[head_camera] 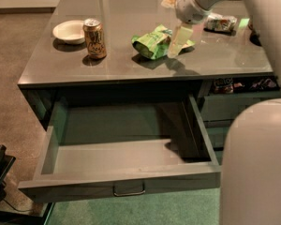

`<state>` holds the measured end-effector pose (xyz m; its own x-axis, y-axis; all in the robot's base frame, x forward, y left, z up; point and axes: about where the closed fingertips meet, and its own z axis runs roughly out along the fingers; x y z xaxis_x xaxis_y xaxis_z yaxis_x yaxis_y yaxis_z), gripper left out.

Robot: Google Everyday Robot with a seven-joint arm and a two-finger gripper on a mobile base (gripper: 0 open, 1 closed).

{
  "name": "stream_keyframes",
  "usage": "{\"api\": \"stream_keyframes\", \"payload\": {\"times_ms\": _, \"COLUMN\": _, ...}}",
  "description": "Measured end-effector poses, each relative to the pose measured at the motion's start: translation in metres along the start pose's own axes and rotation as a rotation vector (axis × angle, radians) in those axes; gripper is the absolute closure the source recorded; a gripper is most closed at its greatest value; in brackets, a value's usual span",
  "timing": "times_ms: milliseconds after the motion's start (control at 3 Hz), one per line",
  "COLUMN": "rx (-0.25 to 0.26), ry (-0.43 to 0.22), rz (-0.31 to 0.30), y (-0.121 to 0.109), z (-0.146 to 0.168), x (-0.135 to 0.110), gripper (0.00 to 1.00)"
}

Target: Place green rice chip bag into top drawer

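Observation:
The green rice chip bag (155,41) lies crumpled on the grey counter top, right of centre. My gripper (178,42) hangs from the arm coming in from the upper right. Its pale fingers (176,43) point down at the bag's right end, still well above it. The top drawer (126,179) is pulled out wide below the counter's front edge. It is empty inside and has a small metal bar handle (129,190) centred on its front.
A tan soda can (95,38) and a white bowl (70,31) stand at the counter's left. A small dark-and-white packet (220,22) lies at the back right. Narrower stacked drawers (234,108) sit to the right. My pale body (255,163) fills the lower right.

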<state>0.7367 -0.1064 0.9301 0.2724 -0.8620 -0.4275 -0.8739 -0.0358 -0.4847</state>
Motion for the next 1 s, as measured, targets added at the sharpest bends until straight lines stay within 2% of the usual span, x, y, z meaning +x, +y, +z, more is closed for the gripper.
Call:
{"api": "stream_keyframes", "payload": {"times_ms": 667, "rx": -0.041, "ry": -0.091, "rz": -0.031, "y": -0.006, "z": 0.031, "x": -0.008, "gripper": 0.0}}
{"api": "stream_keyframes", "payload": {"times_ms": 1000, "rx": -0.056, "ry": -0.109, "rz": -0.04, "y": -0.006, "z": 0.043, "x": -0.007, "gripper": 0.0}}
